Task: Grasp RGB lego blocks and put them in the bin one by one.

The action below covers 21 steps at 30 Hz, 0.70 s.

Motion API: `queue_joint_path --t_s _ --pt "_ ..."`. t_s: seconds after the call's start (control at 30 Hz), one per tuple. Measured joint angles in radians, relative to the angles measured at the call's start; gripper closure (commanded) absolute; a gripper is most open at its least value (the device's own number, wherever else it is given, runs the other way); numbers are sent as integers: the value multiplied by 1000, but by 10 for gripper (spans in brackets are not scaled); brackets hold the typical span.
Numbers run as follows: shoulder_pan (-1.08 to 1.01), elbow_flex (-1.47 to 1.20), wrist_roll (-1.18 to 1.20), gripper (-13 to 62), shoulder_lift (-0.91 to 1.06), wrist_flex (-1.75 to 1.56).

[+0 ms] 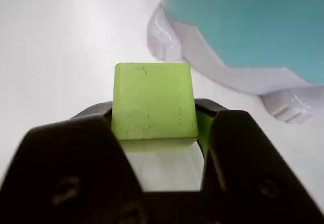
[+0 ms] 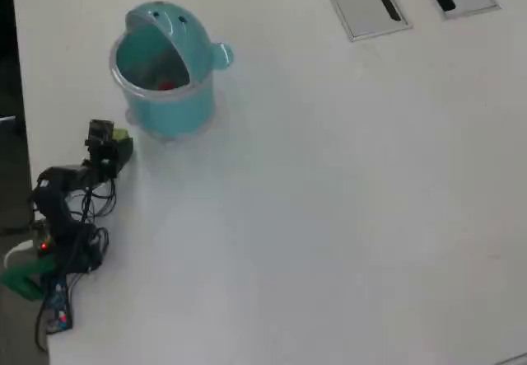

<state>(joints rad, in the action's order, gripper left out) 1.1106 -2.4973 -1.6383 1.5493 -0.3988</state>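
Right now the hand (image 1: 154, 133) is clenched on the yellow-green cube (image 1: 153, 101), one dark jaw pressed against each side of it, as the wrist view shows plainly. The cube sits square between the jaws, its top face pale and lightly scuffed. Beyond it, toward one o'clock in that view, the teal bin (image 1: 248, 21) fills the upper corner, with its whitish base and two rounded feet resting on the bench (image 1: 55, 42).

From overhead the arm (image 2: 62, 208) lies along the left edge of the white bench (image 2: 329, 217), cables bunched around its base at about seven o'clock from the bin (image 2: 162, 72). The hand (image 2: 111, 149) reaches up from there and carries the cube (image 2: 121, 147), which shows as a small green patch at the tip, just beside the bin's lower left wall and not touching it. The bin stands upright with its domed lid tipped back toward twelve o'clock, two dot eyes on top and a little knob sticking out at three o'clock. Inside the open mouth a red block (image 2: 167, 85) rests at the bottom. Two grey slotted plates (image 2: 362, 2) are set into the bench far off at the top edge.
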Motion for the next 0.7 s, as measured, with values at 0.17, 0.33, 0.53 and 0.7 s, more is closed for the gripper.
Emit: queue_joint_path --t_s 0.17,0.33,0.53,0.7 --pt "-26 -44 91 447 186 67" --pt "-46 -55 121 447 393 193" --pt "-52 -58 129 458 588 400" --pt "-46 247 201 519 686 663"
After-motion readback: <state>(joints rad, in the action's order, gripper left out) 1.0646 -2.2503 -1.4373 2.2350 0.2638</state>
